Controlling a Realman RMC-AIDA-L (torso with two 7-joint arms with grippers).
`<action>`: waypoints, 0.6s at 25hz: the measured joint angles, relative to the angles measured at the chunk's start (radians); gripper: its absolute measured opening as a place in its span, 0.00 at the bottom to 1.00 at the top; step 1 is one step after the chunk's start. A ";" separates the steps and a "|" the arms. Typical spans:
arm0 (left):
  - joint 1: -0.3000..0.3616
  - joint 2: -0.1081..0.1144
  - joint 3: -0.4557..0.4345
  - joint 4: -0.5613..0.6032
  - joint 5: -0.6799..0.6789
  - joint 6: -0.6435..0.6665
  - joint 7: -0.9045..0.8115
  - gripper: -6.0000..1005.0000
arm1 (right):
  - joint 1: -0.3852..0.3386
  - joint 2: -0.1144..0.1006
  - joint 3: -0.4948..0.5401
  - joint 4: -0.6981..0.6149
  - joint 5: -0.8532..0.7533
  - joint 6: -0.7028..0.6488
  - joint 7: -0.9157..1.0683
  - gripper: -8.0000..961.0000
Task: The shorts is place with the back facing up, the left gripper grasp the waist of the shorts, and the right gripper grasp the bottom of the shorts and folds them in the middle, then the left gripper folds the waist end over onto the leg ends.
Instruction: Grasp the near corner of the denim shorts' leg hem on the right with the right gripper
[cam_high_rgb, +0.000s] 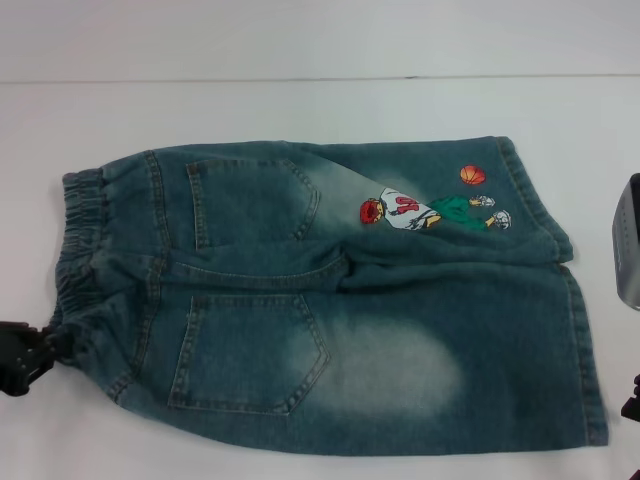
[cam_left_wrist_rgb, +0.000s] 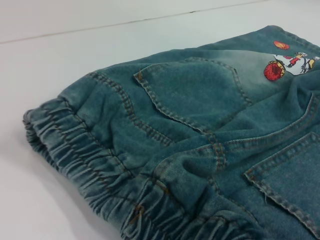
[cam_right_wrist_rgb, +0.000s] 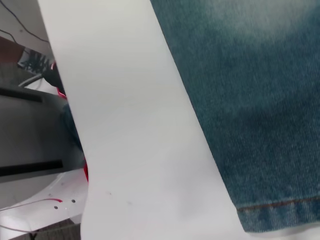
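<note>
The denim shorts lie flat with the back up, both back pockets showing. The ruffled waist is at the left. The bottom of the shorts points right: the far hem by the cartoon print and the near hem. My left gripper sits at the near corner of the waist, its tip pinching the band. The left wrist view looks closely along the waist. Only a black piece of my right gripper shows at the right edge, just off the near hem.
The white table stretches behind and around the shorts. A dark and silver part of the right arm stands at the right edge. Past the table edge, the right wrist view shows grey equipment and cables.
</note>
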 joint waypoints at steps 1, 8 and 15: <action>-0.001 0.000 0.000 -0.003 0.000 -0.002 0.001 0.10 | -0.002 0.000 -0.006 0.000 0.000 0.005 0.005 0.97; 0.002 0.000 -0.002 -0.004 -0.006 -0.009 0.005 0.10 | -0.005 0.000 -0.031 0.008 0.001 0.022 0.024 0.97; 0.004 0.000 -0.003 -0.004 -0.007 -0.009 0.008 0.10 | -0.003 0.002 -0.088 0.035 0.022 0.060 0.048 0.97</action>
